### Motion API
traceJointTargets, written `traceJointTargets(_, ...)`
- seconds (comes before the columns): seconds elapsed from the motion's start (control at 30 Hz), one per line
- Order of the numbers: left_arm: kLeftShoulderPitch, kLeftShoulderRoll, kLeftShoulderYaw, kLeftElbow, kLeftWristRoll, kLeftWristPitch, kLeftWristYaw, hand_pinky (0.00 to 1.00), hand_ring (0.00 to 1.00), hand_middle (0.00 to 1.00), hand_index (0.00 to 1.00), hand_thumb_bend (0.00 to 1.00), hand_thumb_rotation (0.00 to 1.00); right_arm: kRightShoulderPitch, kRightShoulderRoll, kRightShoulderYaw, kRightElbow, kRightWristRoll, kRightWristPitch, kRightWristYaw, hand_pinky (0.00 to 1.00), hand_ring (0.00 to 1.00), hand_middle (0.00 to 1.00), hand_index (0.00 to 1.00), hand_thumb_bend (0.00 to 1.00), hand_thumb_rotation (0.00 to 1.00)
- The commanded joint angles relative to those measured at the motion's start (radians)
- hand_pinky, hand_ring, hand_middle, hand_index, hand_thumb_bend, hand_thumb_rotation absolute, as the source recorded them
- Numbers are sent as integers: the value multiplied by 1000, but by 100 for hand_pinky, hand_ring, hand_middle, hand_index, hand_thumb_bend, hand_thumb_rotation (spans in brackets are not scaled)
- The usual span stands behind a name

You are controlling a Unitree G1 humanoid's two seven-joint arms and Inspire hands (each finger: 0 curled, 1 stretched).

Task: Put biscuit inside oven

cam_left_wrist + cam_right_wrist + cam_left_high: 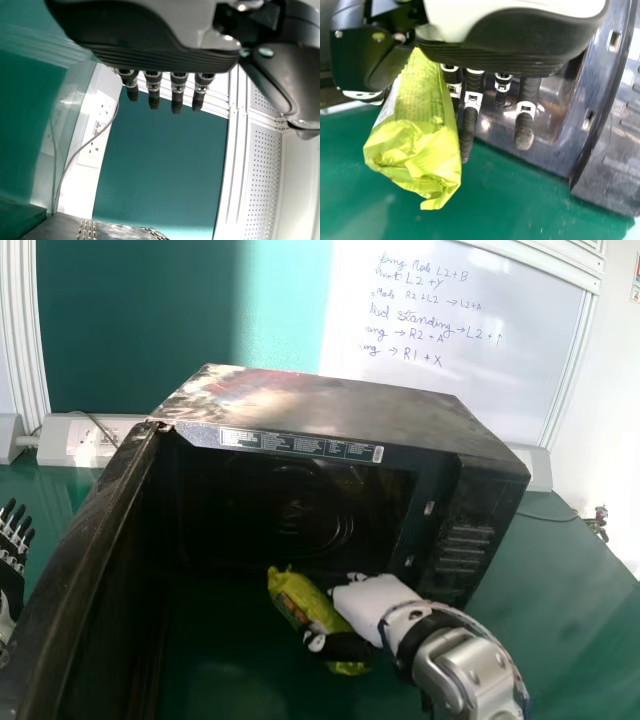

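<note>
We have the right hand (372,598) clamped on the biscuit packet (298,600), pinched between thumb and fingers. Just beyond that hand is the oven (340,405); we can't quite tell if they touch. Our left hand (12,552) has straight fingers.

A whiteboard (500,400) bears handwriting (425,317) beside a green board (130,320). A grey cable (74,156) crosses the white socket box (60,445) below.

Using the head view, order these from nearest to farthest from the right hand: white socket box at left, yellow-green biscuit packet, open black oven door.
1. Biscuit packet, in the right hand.
2. Oven door, left.
3. Socket box, beyond the door.
</note>
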Motion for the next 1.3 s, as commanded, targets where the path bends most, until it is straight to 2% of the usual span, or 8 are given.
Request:
traceJointTargets(0.0, -10, -4, 0, 5, -2, -4, -6, 91, 87, 85, 89, 30, 100, -27, 13, -4, 8, -5, 16, -31, 16, 26, 47, 49, 53, 0)
traceJointTargets(0.4, -5, -10, -3, -3, 7, -7, -3, 90, 87, 85, 90, 31, 100, -56, 42, 1, 40, -13, 45, -85, 16, 25, 47, 49, 53, 0)
traceJointTargets(0.6, -13, -8, -1, 22, 15, -35, -13, 90, 87, 86, 90, 29, 100, -66, 42, -3, 69, 5, 42, -142, 16, 25, 47, 49, 53, 0)
traceJointTargets(0.77, -12, -12, -3, 5, 6, -13, 1, 89, 86, 84, 89, 32, 100, -91, 50, 8, 89, -1, 50, -151, 17, 26, 47, 49, 53, 0)
traceJointTargets(0.9, -11, -11, -2, 7, -2, -15, -8, 90, 86, 84, 89, 30, 100, -115, 69, 18, 111, -9, 67, -166, 18, 27, 47, 49, 53, 0)
traceJointTargets(1.03, -10, -10, -1, 13, 6, -24, -9, 89, 86, 83, 88, 32, 99, -142, 78, 37, 139, -28, 78, -178, 23, 32, 48, 49, 53, 0)
traceJointTargets(1.27, 0, -14, -3, -6, 12, -17, 2, 89, 86, 84, 88, 32, 99, -175, 102, 39, 181, -12, 100, -204, 21, 30, 47, 49, 53, 0)
